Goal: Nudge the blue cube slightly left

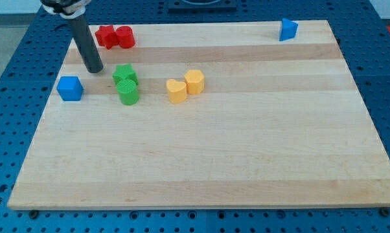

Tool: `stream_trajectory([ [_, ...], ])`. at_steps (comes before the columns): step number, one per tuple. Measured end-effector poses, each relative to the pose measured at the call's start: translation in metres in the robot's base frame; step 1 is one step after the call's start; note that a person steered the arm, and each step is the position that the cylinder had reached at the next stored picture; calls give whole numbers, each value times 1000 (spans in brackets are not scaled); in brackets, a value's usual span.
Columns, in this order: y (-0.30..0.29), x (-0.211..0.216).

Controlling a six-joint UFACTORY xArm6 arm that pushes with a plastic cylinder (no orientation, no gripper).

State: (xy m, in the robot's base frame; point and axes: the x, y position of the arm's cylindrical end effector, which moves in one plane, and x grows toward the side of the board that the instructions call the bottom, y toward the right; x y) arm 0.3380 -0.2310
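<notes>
The counter's (pixel 201 175) near half lies bare. My tip (pixel 95 69), no gripper, sits up and right of the blue cube (pixel 70 88), not lined up for a leftward nudge.

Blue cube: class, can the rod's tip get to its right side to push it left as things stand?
Probably yes. My tip sits up and right of the blue cube, with bare board between; the green blocks lie further right.

No readable text, labels, brands, numbers or signs anywhere: none on the wooden board (pixel 247 162), none on the coloured blocks, none on the dark rod, none on the blue perforated table (pixel 389 97).
</notes>
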Motion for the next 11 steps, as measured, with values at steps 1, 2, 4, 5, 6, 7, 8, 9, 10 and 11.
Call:
stream_trajectory([
  [1,-3,0],
  [2,-3,9],
  [4,-3,18],
  [5,-3,18],
  [6,-3,19],
  [7,-1,22],
  [8,0,26],
  [9,1,34],
  [10,1,47],
  [11,2,54],
])
